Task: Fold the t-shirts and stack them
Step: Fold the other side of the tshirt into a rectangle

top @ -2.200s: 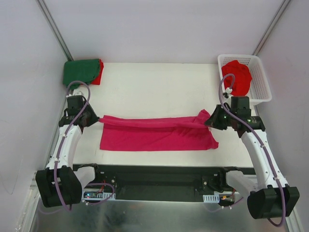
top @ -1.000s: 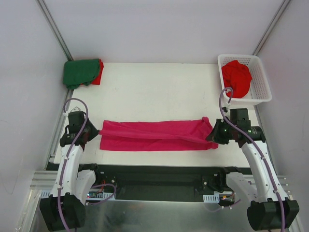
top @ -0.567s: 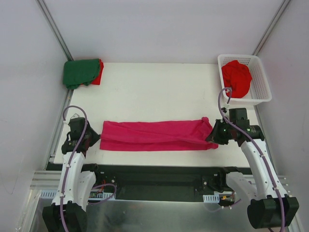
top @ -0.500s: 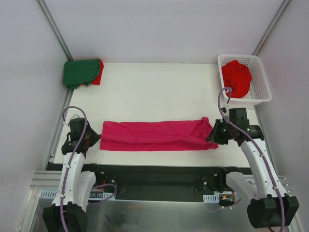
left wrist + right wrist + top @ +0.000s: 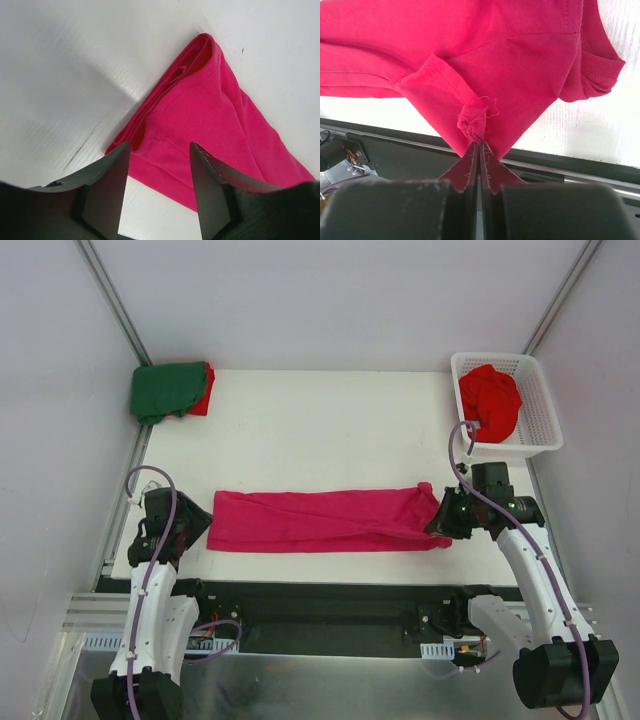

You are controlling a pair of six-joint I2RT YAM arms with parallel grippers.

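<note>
Magenta-pink shirt (image 5: pixel 325 520) lies as a long strip across the near tabletop (image 5: pixel 330 430).
Right claw (image 5: pixel 479 146) pinched tight on its bunched right-end corner; left claw (image 5: pixel 157 167) spread wide at the left end, gripping nothing. Green shirt (image 5: pixel 165 390) on red shirt (image 5: pixel 205 395), far-left corner.

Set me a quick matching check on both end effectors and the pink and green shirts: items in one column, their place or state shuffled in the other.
Items
1. pink shirt
2. green shirt
3. left end effector
4. right end effector

Place or state
A. shut on a pinch of pink cloth
B. far left corner of the table
C. open, beside the shirt's left end
D. lying as a long strip across the near middle of the table

Pairs: 1-D, 2-B, 3-C, 4-A
</note>
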